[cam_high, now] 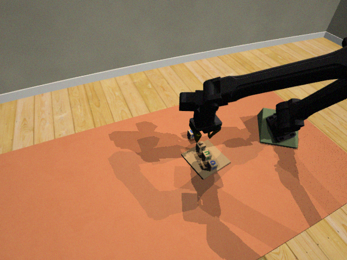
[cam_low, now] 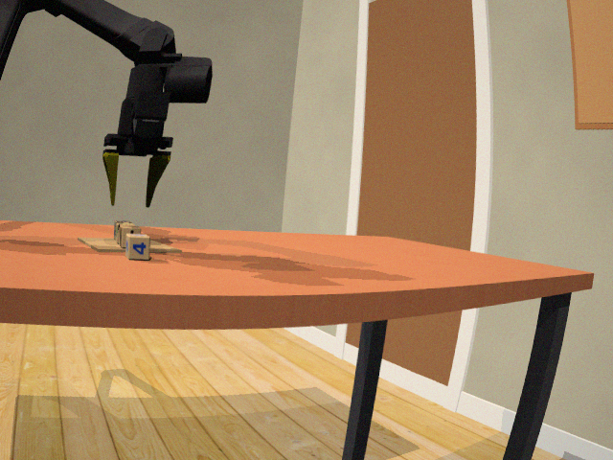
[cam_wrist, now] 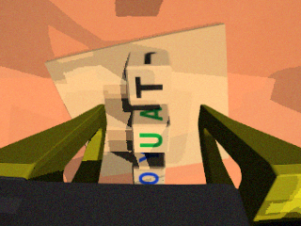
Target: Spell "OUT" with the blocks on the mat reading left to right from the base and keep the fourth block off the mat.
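Below the parted jaws (cam_high: 205, 137) (cam_low: 129, 205), which grasp nothing, the O block (cam_high: 212, 164) (cam_wrist: 149, 177), U block (cam_high: 206, 154) (cam_wrist: 150, 137) and T block (cam_high: 200, 147) (cam_wrist: 148, 87) form a row on the mat (cam_high: 221, 161) (cam_low: 99, 243) (cam_wrist: 198, 52). Lower than the jaws too, the fourth block (cam_high: 191, 134) (cam_low: 138, 246) sits on the desk (cam_high: 84, 181) (cam_low: 297, 277) (cam_wrist: 263, 52), off the mat.

And there are the gripper's fingers, one at each side of the view, apart, with nothing gripped between them! Beyond them lies the mat (cam_wrist: 198, 56), pale and tilted in the view on the orange table (cam_wrist: 263, 47). Three blocks run down it in a line: the T block (cam_wrist: 149, 86) at the top, black letter, then the U block (cam_wrist: 150, 140) in green, and the O block (cam_wrist: 149, 177) in blue, its lower part cut off by the dark gripper body! All three letters lie sideways here, and shadows fall left of the row.
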Controlling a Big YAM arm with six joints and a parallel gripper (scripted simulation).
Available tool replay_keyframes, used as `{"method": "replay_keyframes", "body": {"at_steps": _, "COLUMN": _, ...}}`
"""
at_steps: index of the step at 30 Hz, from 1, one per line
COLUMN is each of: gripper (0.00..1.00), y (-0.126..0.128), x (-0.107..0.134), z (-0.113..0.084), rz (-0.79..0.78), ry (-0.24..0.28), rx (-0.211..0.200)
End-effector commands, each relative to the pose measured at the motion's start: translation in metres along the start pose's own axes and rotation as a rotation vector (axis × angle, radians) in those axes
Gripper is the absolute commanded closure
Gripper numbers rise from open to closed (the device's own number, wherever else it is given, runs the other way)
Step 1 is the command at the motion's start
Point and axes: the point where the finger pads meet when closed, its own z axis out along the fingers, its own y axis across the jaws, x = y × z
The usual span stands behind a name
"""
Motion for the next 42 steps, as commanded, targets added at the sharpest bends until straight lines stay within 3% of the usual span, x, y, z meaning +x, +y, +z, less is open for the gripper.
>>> {"method": "replay_keyframes", "body": {"at_steps": 1, "gripper": 0.43, "y": 0.023, "x": -0.005, "z": -0.032, "rz": -0.024, "ry": -0.03, "rx": -0.064}}
{"method": "replay_keyframes", "body": {"at_steps": 13, "gripper": 0.43, "y": 0.022, "x": -0.005, "z": -0.06, "rz": -0.026, "ry": -0.033, "rx": -0.064}}
{"method": "replay_keyframes", "body": {"at_steps": 16, "gripper": 0.43, "y": 0.021, "x": -0.006, "z": -0.059, "rz": -0.022, "ry": -0.03, "rx": -0.058}}
{"method": "replay_keyframes", "body": {"at_steps": 17, "gripper": 0.43, "y": 0.008, "x": -0.006, "z": -0.048, "rz": -0.006, "ry": -0.016, "rx": -0.031}}
{"method": "replay_keyframes", "body": {"at_steps": 20, "gripper": 0.43, "y": 0.012, "x": -0.007, "z": -0.051, "rz": -0.012, "ry": -0.022, "rx": -0.041}}
{"method": "replay_keyframes", "body": {"at_steps": 21, "gripper": 0.0, "y": 0.012, "x": -0.007, "z": -0.051, "rz": -0.012, "ry": -0.022, "rx": -0.043}}
{"method": "replay_keyframes", "body": {"at_steps": 33, "gripper": 0.0, "y": 0.013, "x": -0.006, "z": -0.052, "rz": -0.011, "ry": -0.023, "rx": -0.044}}
{"method": "replay_keyframes", "body": {"at_steps": 36, "gripper": 0.0, "y": 0.021, "x": -0.005, "z": -0.065, "rz": -0.026, "ry": -0.034, "rx": -0.064}}
{"method": "replay_keyframes", "body": {"at_steps": 42, "gripper": 0.0, "y": 0.02, "x": -0.004, "z": -0.087, "rz": -0.027, "ry": -0.035, "rx": -0.064}}
